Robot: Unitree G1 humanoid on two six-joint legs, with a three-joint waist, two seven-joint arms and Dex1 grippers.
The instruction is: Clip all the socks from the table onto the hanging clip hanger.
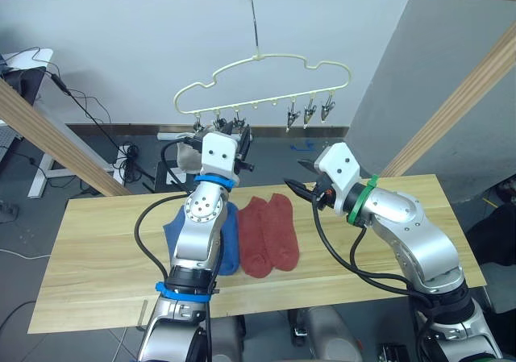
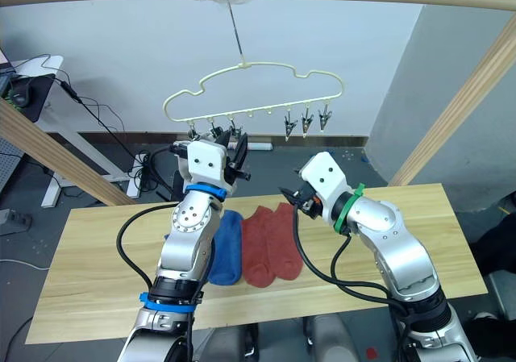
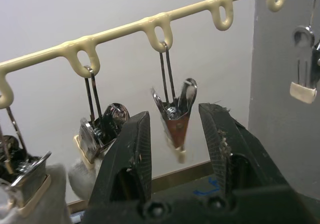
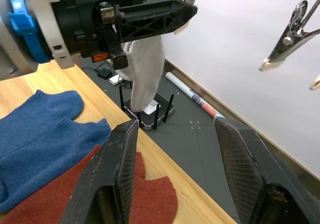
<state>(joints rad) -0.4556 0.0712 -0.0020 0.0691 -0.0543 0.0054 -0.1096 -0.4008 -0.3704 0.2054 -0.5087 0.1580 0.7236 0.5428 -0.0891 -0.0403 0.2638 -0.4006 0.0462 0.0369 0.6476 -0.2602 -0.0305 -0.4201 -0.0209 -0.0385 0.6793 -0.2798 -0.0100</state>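
The clip hanger (image 1: 262, 84) hangs by its hook from a wooden pole at the top centre of the frame, with three clips at its left end and three near its right end. The left hand (image 3: 175, 134) is raised to the left group, its two black fingers (image 3: 131, 149) apart on either side of one small metal clip (image 3: 175, 116), not touching it. A light grey sock (image 4: 146, 72) hangs from the clips just beside that hand. The right hand (image 1: 305, 186) hovers above the middle of the worktop (image 1: 97, 257), fingers spread and holding nothing. Two blue socks (image 2: 226, 249) and two rust-red socks (image 1: 268, 233) lie flat side by side on the worktop, in the centre of the frame, the blue pair left of the red.
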